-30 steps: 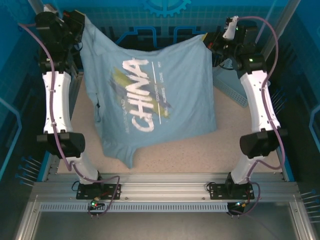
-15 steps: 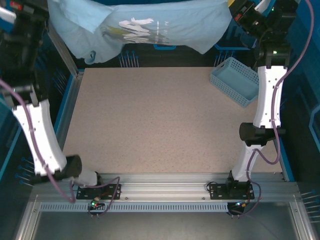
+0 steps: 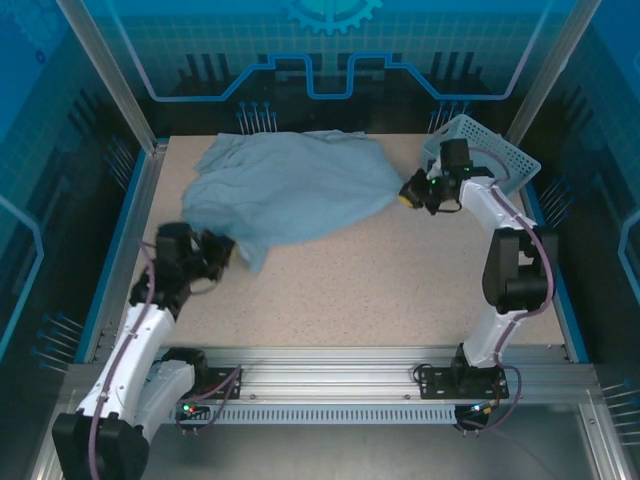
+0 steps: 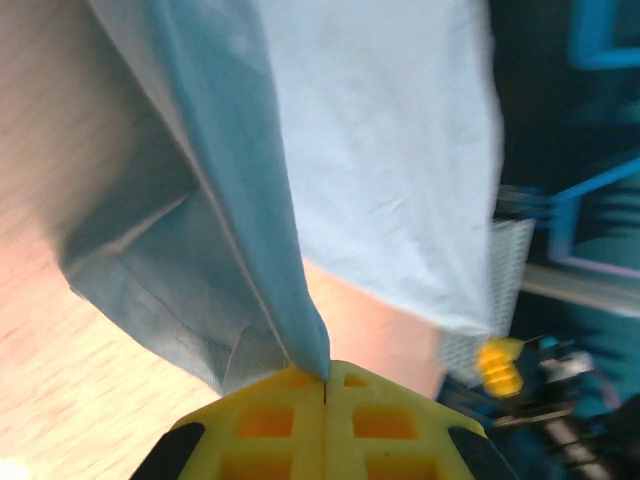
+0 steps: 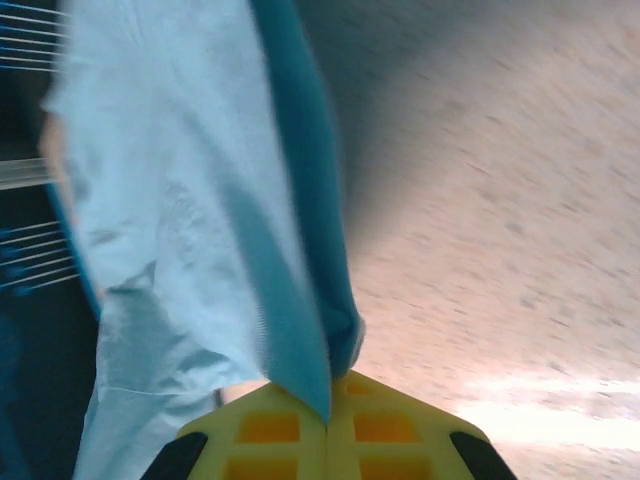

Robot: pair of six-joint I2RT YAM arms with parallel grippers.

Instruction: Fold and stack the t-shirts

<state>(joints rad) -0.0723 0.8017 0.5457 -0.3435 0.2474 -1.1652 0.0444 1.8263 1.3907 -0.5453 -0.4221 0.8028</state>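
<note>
Finding: your t-shirt (image 3: 290, 185) lies rumpled on the far half of the bench (image 3: 350, 290). Left fingers (image 4: 265, 425) clamp its near-left edge; right fingers (image 5: 265, 430) clamp its right edge, near the basket (image 3: 500, 150). Open surface lies toward the arm bases.

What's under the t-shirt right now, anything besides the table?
The t-shirt lies mostly on the speckled table, its ends pinched by the left gripper and right gripper. Bare table shows around it; anything beneath the cloth is hidden.
</note>
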